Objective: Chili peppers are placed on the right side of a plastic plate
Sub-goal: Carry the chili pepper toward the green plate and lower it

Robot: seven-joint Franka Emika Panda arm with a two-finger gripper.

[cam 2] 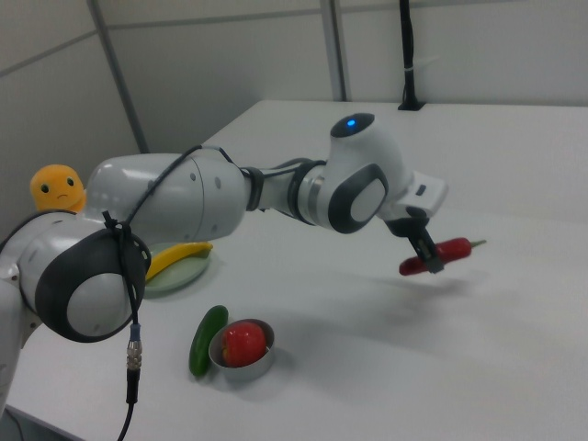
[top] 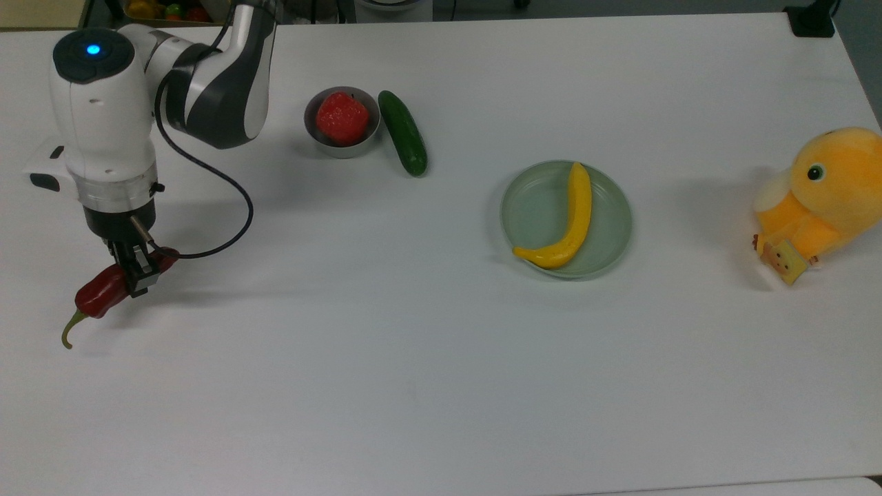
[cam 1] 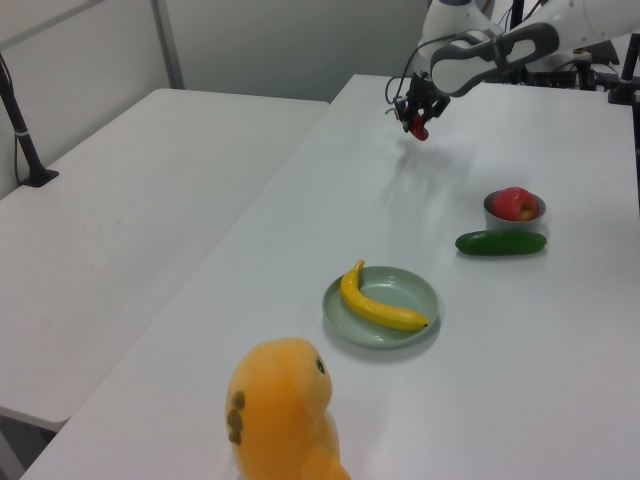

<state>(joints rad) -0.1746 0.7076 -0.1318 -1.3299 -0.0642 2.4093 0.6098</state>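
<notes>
Now hanging clear of the table [top: 441, 386], chili [top: 103, 293] clenched crosswise in the gripper [top: 138, 272] near its blunt end, green stem [top: 69, 332] drooping toward the top view's lower left. Gripping off-centre, so the long stem end sagging a little under its own weight. Showing the gap plainly in the right view, chili [cam 2: 434, 256] floating above its shadow, gripper [cam 2: 428, 254] pinching it from above, stem tip pointing to the right view's right. Riding high at the far end of the table in the left view too, chili [cam 1: 418, 127] tucked under the gripper [cam 1: 414, 116].

Sitting well apart from all this, plate [top: 534, 213] out past the table's middle toward the top view's right, banana [top: 568, 224] curving across it and taking up its middle and lower left in the top view. Leaving the bare stretch on the plate's upper left in the top view, so probably aiming for that open part of the plate rather than on top of the fruit. Judging the lift as done and the long carry across as next.

Lying along the route's far side, bowl [top: 342, 146] with red fruit [top: 342, 117], cucumber [top: 404, 142] just beside it; looking safely out of the path at this height. Waiting beyond the plate at the top view's right edge, orange plush [top: 820, 196], close enough to the drop zone to deserve watching.
</notes>
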